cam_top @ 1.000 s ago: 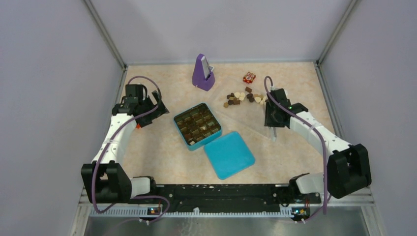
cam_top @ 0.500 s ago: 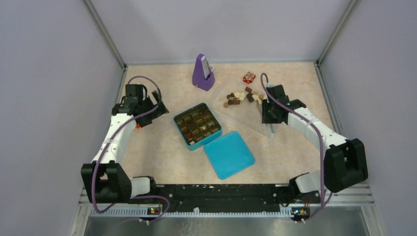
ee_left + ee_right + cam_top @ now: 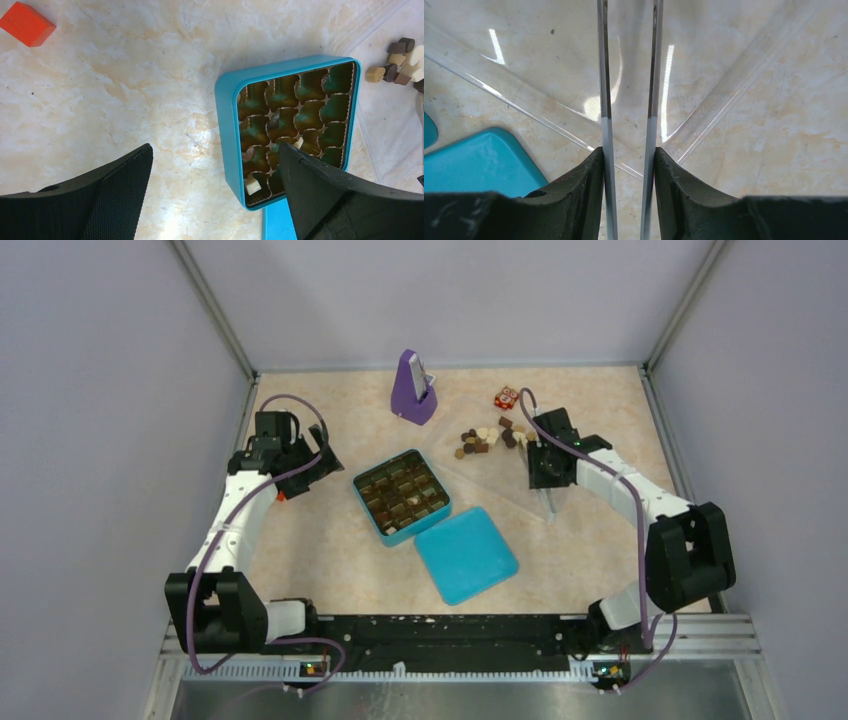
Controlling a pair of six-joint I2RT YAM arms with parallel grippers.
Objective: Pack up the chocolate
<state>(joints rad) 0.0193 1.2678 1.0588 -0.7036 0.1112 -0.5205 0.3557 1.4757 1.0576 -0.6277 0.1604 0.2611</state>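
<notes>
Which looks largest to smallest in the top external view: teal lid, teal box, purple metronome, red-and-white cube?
1. teal lid and teal box: nearly alike, too close to rank.
2. purple metronome.
3. red-and-white cube.

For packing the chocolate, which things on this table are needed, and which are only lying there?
Belong to the job:
- chocolates
- blue box with its cups
- lid
- clear tray under the chocolates
- tweezers in the right hand

Just lying about:
- purple object
- red-and-white cube
- red block
</notes>
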